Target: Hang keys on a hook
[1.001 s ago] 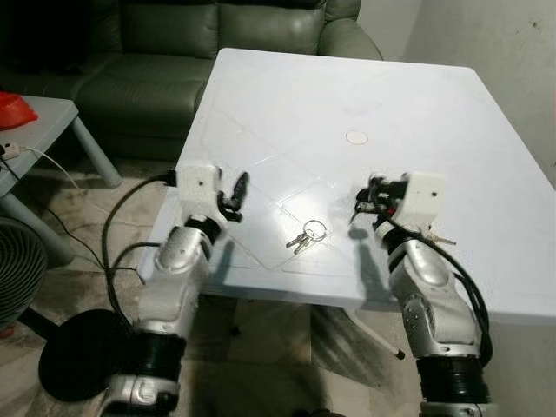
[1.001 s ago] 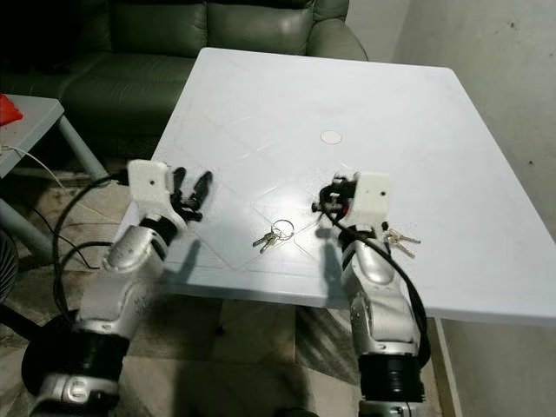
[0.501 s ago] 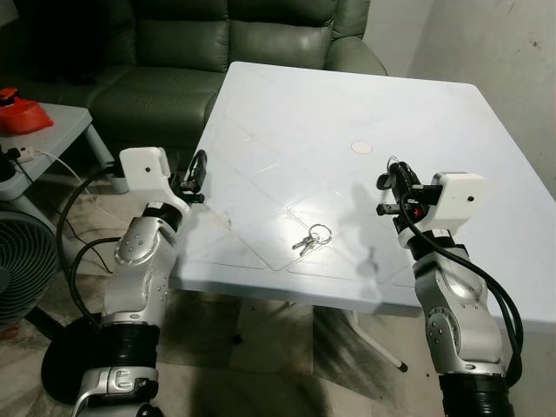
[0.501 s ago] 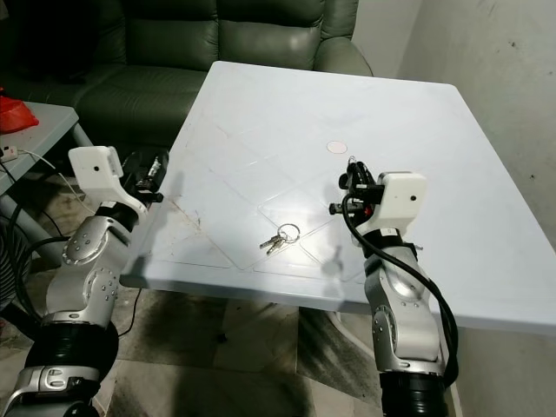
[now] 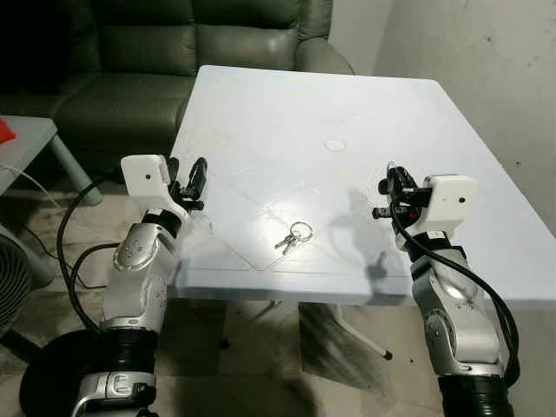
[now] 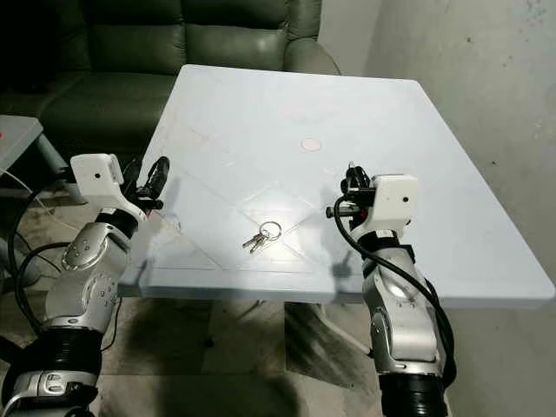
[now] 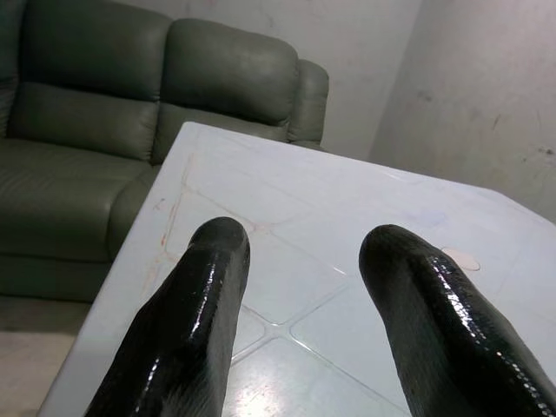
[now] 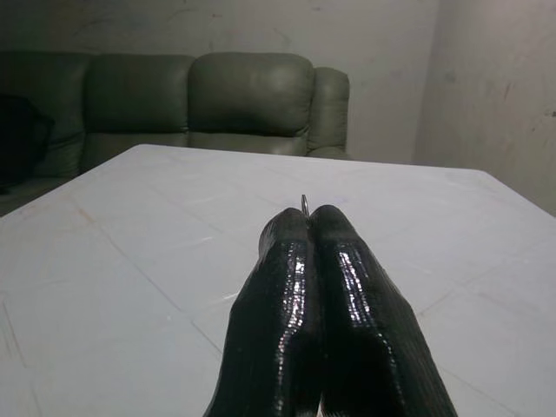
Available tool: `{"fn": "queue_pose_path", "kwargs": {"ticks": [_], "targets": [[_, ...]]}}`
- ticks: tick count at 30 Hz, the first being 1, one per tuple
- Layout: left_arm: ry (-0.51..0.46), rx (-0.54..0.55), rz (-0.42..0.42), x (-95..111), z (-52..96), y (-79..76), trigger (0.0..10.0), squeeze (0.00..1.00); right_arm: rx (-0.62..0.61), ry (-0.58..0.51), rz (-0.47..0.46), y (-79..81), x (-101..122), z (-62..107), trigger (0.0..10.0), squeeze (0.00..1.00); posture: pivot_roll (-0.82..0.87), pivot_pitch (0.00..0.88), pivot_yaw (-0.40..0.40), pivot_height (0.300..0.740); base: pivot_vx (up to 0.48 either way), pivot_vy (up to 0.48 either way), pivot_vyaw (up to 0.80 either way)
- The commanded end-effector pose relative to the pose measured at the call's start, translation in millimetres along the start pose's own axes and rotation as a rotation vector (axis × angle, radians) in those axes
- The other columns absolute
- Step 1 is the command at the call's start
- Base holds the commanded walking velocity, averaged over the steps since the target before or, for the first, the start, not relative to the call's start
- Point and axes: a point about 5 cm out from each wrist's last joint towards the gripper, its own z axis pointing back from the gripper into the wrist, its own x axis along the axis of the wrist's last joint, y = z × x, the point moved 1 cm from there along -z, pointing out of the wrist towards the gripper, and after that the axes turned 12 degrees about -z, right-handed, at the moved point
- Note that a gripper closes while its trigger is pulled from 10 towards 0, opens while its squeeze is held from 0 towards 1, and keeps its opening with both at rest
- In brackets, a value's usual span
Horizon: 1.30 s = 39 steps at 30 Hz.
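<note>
A small bunch of silver metal keys on a round ring (image 5: 292, 236) lies flat on the white square plastic desk (image 5: 287, 113), near its front edge and roughly midway between the two sets of jaws, well apart from both. The right jaws (image 5: 390, 184) hover above the desk to the right of the keys, with the black fingers (image 8: 313, 287) pressed together; a thin metal wire loop (image 8: 303, 204) pokes out from between their tips, though what it belongs to cannot be told. The left jaws (image 5: 188, 178) sit at the desk's left edge, to the left of the keys and slightly beyond them, their two black fingers (image 7: 195, 321) spread wide with nothing between them, pointing across the desk surface. A small round pale disc mark (image 5: 334, 145) lies on the desk further out, beyond the keys and between the lines of the two jaws. Past the far edge of the desk stands a dark green leather sofa (image 5: 200, 35), and a plain grey wall (image 5: 486, 61) runs along the right side. A grey side table (image 5: 35, 143) stands out past the left jaws.
</note>
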Motion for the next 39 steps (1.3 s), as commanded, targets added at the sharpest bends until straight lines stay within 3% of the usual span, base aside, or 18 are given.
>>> {"fn": "queue_pose_path", "kwargs": {"ticks": [1,13,22,27,39], "targets": [[-0.014,0.003,-0.023,4.3,-4.0,3.5,10.0,0.00,0.000,-0.020,0.012,1.3,5.4,-2.3,10.0,0.00,-0.07,0.000,-0.032,0.740,0.000,0.000,-0.69],[-0.044,0.033,-0.043,13.6,-19.4,7.1,10.0,0.00,-0.018,-0.054,0.025,-1.7,13.0,-19.5,10.0,0.00,-0.07,0.000,-0.021,0.740,0.000,0.000,-0.68],[-0.020,0.038,-0.030,8.3,-16.1,14.5,10.0,0.00,-0.039,-0.050,0.023,-6.5,10.5,-15.5,10.0,0.00,-0.07,0.000,-0.016,0.740,0.000,0.000,-0.68],[-0.017,0.038,-0.021,7.9,-17.6,14.3,10.0,0.00,-0.039,-0.045,0.017,-5.0,8.6,-13.5,10.0,0.00,-0.08,0.000,-0.014,0.740,0.000,0.429,-0.68],[0.020,0.044,-0.034,0.1,-15.4,9.7,10.0,0.00,-0.033,-0.026,0.026,-3.6,4.6,-9.2,10.0,0.00,-0.08,0.000,-0.021,0.740,0.000,0.000,-0.68]]}}
